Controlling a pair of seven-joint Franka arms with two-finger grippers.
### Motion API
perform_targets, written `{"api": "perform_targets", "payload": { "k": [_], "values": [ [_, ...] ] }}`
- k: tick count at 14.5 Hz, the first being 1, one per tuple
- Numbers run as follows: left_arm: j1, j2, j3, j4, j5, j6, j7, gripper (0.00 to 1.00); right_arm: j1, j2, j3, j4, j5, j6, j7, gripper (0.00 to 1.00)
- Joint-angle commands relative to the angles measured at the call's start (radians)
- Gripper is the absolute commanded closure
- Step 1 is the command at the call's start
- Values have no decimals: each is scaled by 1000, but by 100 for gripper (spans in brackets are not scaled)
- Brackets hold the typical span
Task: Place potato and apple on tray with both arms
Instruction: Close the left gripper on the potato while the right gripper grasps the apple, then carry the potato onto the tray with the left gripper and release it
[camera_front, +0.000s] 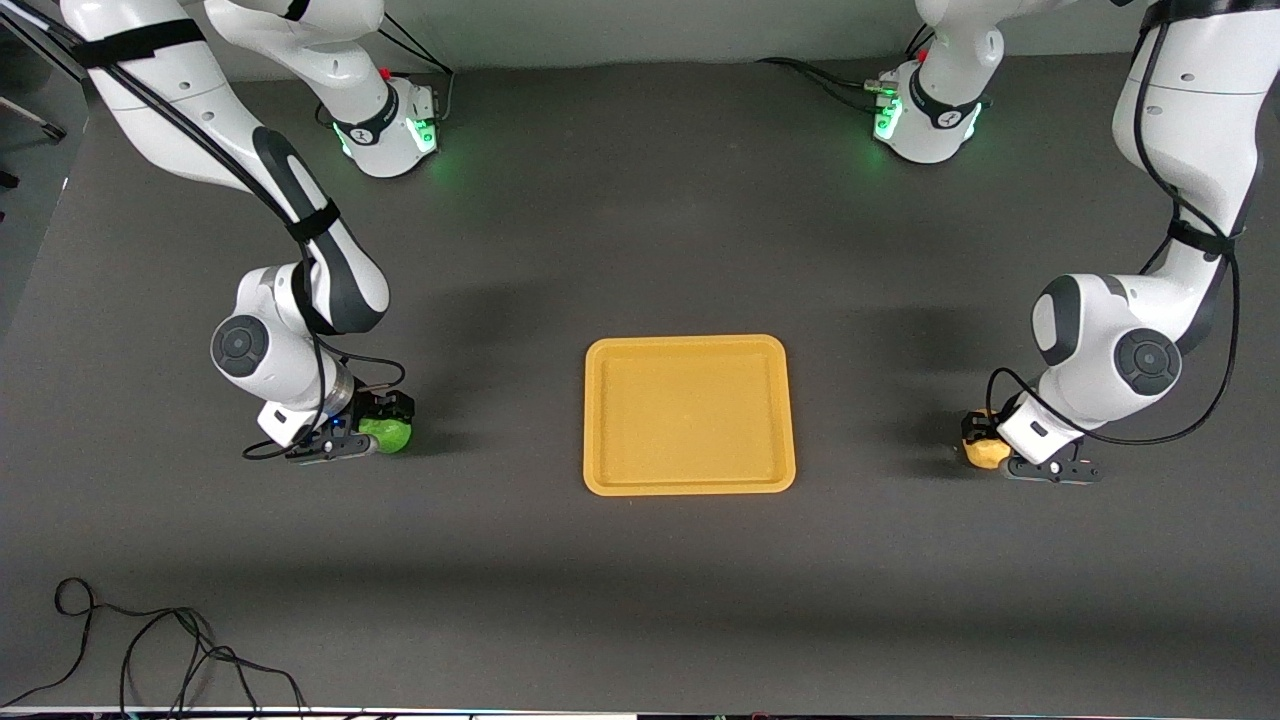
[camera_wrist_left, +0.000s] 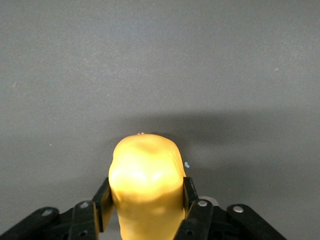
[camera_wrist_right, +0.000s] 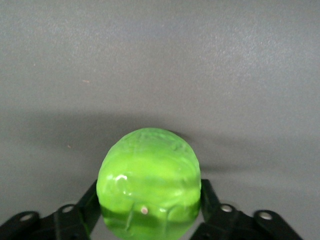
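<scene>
The orange-yellow tray (camera_front: 600, 420) lies flat in the middle of the table. The yellow-tan potato (camera_front: 982, 450) (camera_wrist_left: 146, 180) sits on the table toward the left arm's end, and my left gripper (camera_front: 985, 440) (camera_wrist_left: 145, 200) is shut on it, a pad pressed to each side. The glossy green apple (camera_front: 388, 432) (camera_wrist_right: 149, 182) sits on the table toward the right arm's end. My right gripper (camera_front: 385, 420) (camera_wrist_right: 149, 200) is closing on the apple, its black fingers (camera_wrist_right: 89, 205) at both flanks.
A loose black cable (camera_front: 150, 650) lies near the table's front edge at the right arm's end. Both arm bases (camera_front: 390, 125) stand along the edge farthest from the camera. Bare dark tabletop separates each fruit from the tray.
</scene>
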Motion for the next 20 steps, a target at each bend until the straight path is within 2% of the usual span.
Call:
{"api": "perform_targets", "payload": {
  "k": [1,2,4,8,10,13,15,17,19,20],
  "values": [
    [-28,-51,2,-12,16,-12,-69,66,1,7,-1,32,11,-10,15,49],
    [-37,-83,-6,-12,15,-51,-101,66,3,-7,-1,35,11,-36,15,54],
    [-101,-146,-6,19,12,-192,-202,66,3,-64,-1,73,8,-159,12,56],
    [-284,-166,-7,46,2,-213,-442,65,3,-130,-1,297,3,-552,0,57],
    [-362,-142,-7,74,-2,-208,-516,65,3,-133,-3,389,3,-674,-3,57],
    [-462,-99,-7,118,-2,-207,-615,64,3,-176,-1,443,2,-778,-5,57],
    [-519,-62,-6,143,-2,-205,-655,61,6,-222,2,443,0,-804,-5,58],
    [-562,-5,-7,177,-2,-205,-686,60,12,-225,3,468,2,-823,-3,57],
    [-588,30,-6,192,-2,-204,-691,57,12,-219,6,469,6,-821,-5,58],
    [-588,43,-6,194,-1,-200,-691,51,12,-222,11,469,6,-823,-5,58]
  ]
}}
